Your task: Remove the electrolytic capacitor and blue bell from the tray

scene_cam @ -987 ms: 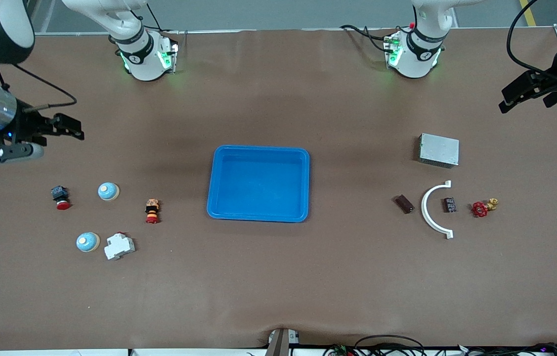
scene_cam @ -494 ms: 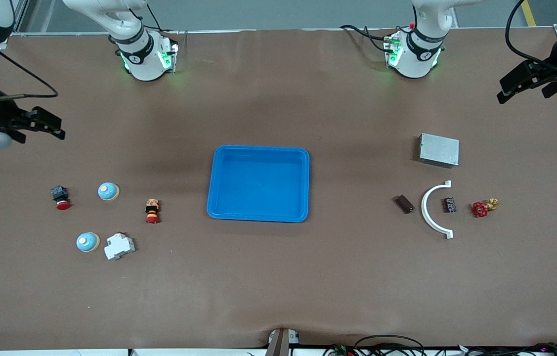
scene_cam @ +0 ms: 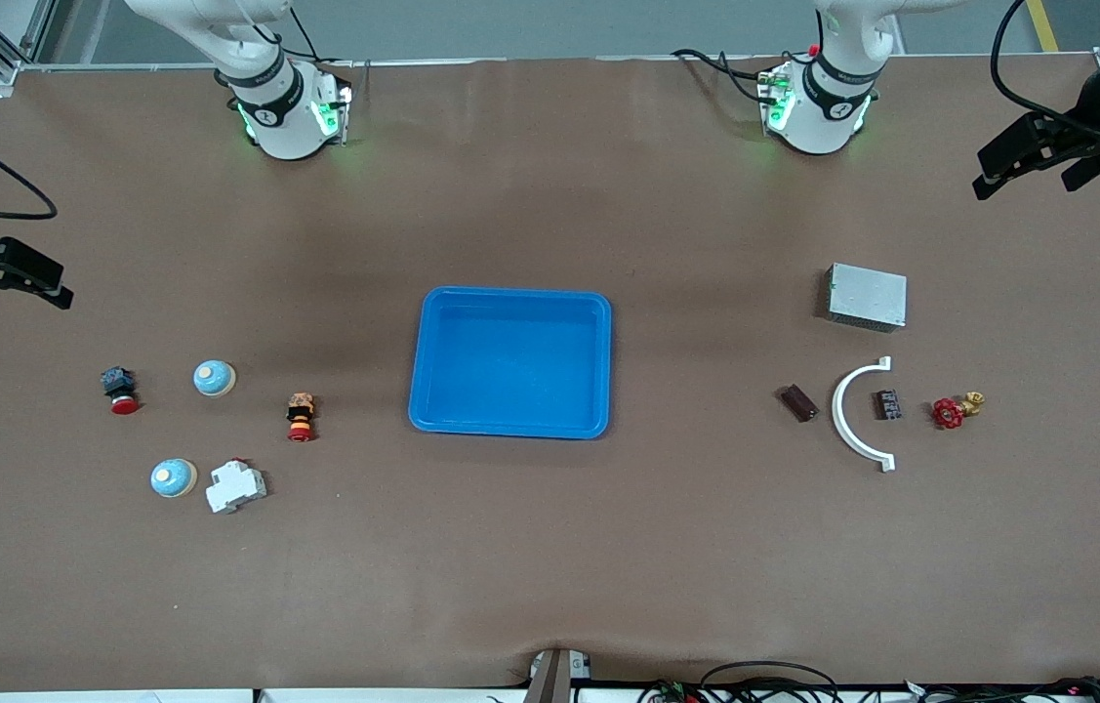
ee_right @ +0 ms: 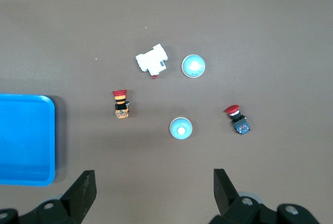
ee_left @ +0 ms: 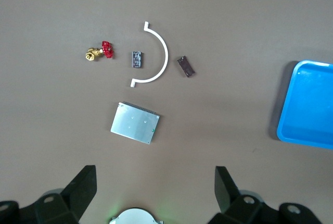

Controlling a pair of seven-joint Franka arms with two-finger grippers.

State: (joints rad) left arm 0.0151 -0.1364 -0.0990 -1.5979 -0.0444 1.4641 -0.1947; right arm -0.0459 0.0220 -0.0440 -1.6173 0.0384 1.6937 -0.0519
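tray: the blue tray (scene_cam: 510, 361) sits mid-table and there's nothing in it, so by the look of it the removal job is basically done.

blue bells: two of them, both out on the table toward the right arm's end. One blue bell (scene_cam: 215, 377) sits farther from the front camera, the other blue bell (scene_cam: 173, 477) nearer, just beside a white breaker (scene_cam: 236, 486). Can't tell which one came out of the tray.

capacitor: honestly can't pick it out for sure. Could be the small dark part (scene_cam: 887, 404) inside the curve of the white arc bracket (scene_cam: 854, 414), but that's a guess.

other bits: two red-capped push buttons (scene_cam: 301, 416) (scene_cam: 119, 390) near the bells; a brown block (scene_cam: 797, 402), red valve (scene_cam: 955, 410) and grey metal box (scene_cam: 866, 296) toward the left arm's end.

left gripper: left gripper (scene_cam: 1026, 161) hangs high over its end of the table, fingers spread wide, holding nothing. Looks parked.

right gripper: right gripper (scene_cam: 8, 273) is up over its table edge, fingers wide apart, empty too.
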